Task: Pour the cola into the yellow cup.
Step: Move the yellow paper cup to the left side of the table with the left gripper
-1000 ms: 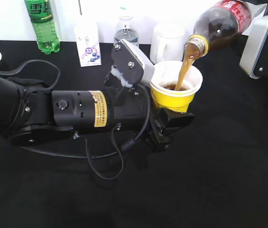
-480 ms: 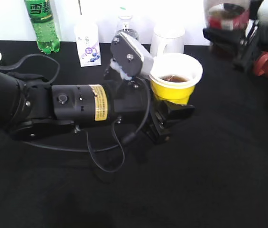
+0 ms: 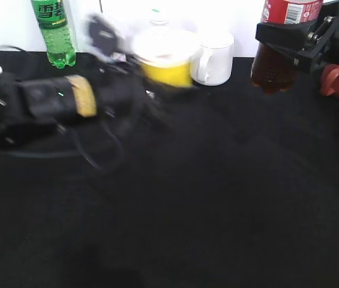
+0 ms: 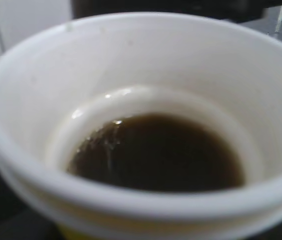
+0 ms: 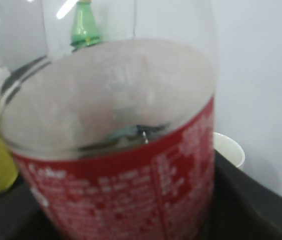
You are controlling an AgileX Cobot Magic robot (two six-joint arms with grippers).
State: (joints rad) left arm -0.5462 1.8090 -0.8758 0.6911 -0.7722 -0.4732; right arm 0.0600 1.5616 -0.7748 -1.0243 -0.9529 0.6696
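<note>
Right hand (image 3: 298, 43): clamped on upright cola (image 3: 277, 48).
Left hand: clamped on yellow cup.
Yellow cup (image 3: 164, 57): held cola, raised off surface (image 3: 217, 192).

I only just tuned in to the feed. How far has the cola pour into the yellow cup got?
The pour looks done: the yellow cup holds dark cola in its bottom, well below the rim. In hand: the right gripper holds the cola bottle upright off to the right, while the left arm's cup is motion-blurred near the white mug. Left: probably setting both down.
</note>
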